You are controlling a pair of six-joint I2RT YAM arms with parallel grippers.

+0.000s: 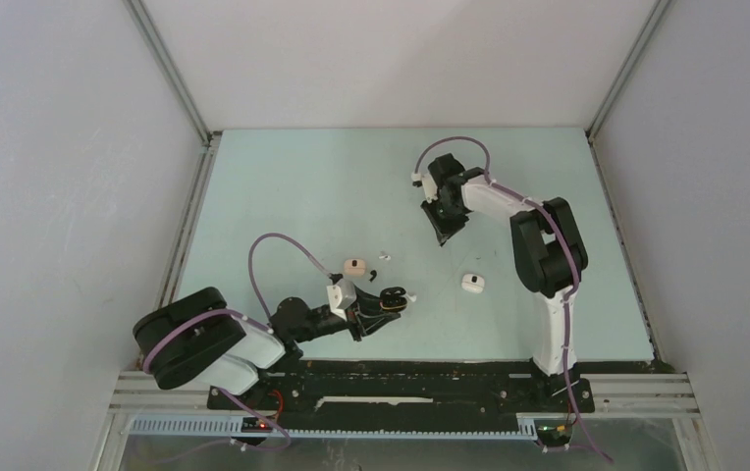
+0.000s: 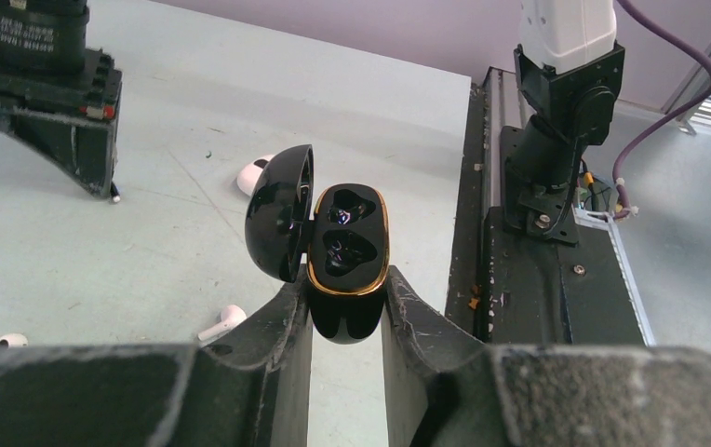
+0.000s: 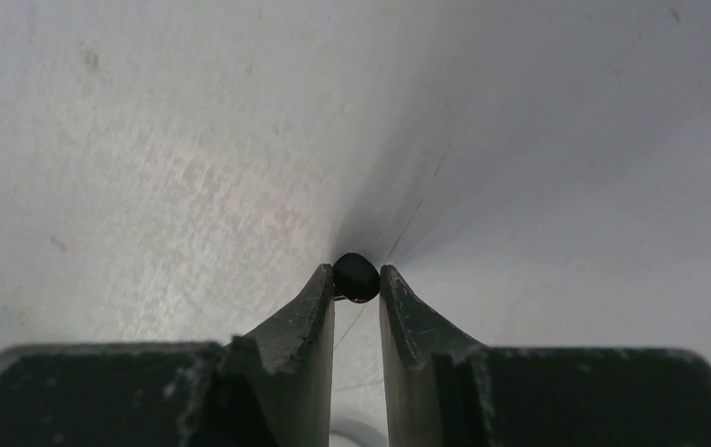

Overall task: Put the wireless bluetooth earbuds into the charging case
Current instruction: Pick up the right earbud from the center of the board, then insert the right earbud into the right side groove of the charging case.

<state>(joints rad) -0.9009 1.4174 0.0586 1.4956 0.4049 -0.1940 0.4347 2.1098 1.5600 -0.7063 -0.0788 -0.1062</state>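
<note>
Raised left arm (image 1: 253,343), jaws tight on open black case (image 2: 347,275); outstretched right arm (image 1: 543,245), jaws tight on black earbud (image 3: 355,277).

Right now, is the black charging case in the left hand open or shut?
Open. The black charging case has its lid swung aside; both inner wells show.

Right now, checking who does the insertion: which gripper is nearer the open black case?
Left. The left gripper clamps the open black case; the right gripper is well apart from it, pinching a black earbud.
</note>
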